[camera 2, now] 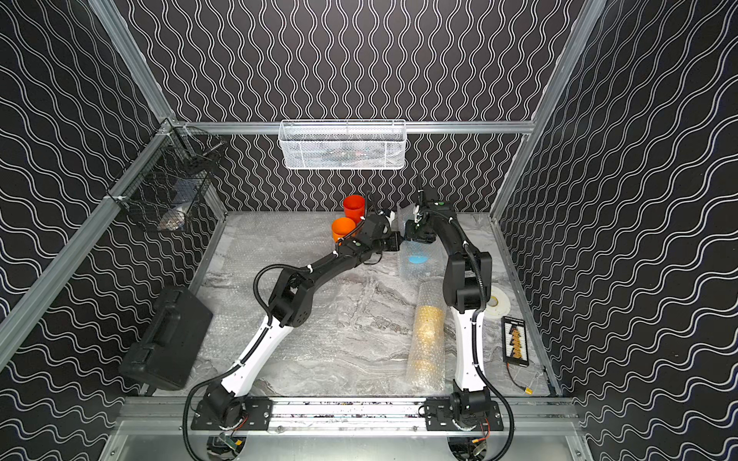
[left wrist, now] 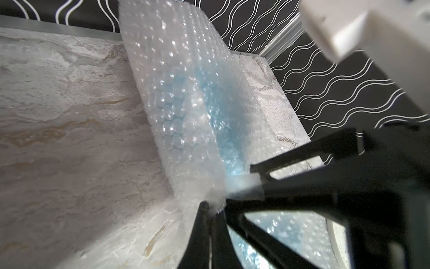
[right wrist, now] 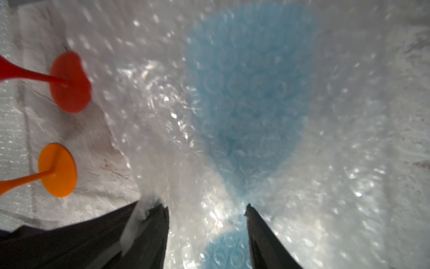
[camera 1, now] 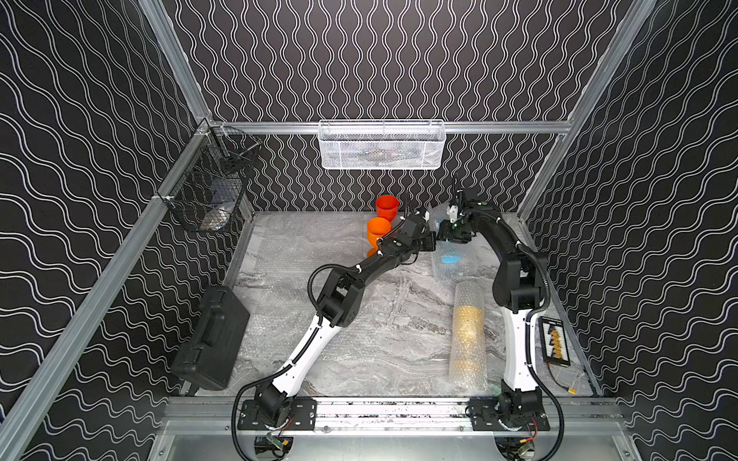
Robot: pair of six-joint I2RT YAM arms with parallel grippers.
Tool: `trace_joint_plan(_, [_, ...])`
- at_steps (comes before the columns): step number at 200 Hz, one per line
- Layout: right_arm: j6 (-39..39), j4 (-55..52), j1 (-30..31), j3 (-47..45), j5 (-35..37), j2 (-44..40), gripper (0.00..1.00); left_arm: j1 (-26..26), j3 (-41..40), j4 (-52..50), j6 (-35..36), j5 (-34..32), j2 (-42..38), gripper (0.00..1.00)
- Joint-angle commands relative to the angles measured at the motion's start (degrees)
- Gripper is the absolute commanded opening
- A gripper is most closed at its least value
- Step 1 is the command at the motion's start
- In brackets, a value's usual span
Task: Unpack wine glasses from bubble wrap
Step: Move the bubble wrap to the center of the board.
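Look, light blue goblet (right wrist: 244, 81) blurred inside bubble wrap (right wrist: 151, 116); left end effector (left wrist: 206, 206) pinches it, right end effector (right wrist: 207, 209) gapes; yellow goblet (camera 1: 467, 327) only in top views.

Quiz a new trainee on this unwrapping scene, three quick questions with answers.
1. True or false: the yellow plastic stemmed goblet lies unwrapped.
2. How many goblets stand bare and upright?
3. The jaws of the left gripper are shut on: A, the clear bubble wrap round the light blue plastic goblet; B, a bare goblet's stem; C, nothing.
Key: 1 false, it is wrapped. 2 two, the red plastic goblet and the orange plastic goblet. 3 A.
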Motion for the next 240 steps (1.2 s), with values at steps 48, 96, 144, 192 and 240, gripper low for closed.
trace_joint_plan(48, [-0.95, -1.89, 0.30, -1.98, 2.40, -0.74, 0.40, 0.31, -1.21, 2.89, -0.90, 0.53, -5.83, 0.00])
trace_joint_plan(96, [-0.56, -1.03, -0.31, -1.00, 2.93, -1.80, 0.17, 0.47, -1.91, 2.58, -0.45, 0.33, -6.52, 0.00])
trace_joint_plan(144, [0.69, 0.38, -2.80, -1.32, 1.03, -3.96, 0.10, 0.64, -3.01, 2.00, -0.01, -0.28, -7.17, 0.00])
trace_joint_plan(192, [1.89, 2.27, -7.06, -3.31, -0.62, -5.60, 0.10, 0.66, -2.63, 0.45, 0.78, -1.02, -7.08, 0.00])
trace_joint_plan(240, [4.05, 5.60, -12.27, -7.55, -2.57, -7.42, 0.10, 0.66, -2.76, -0.42, 0.97, -1.64, -7.08, 0.00])
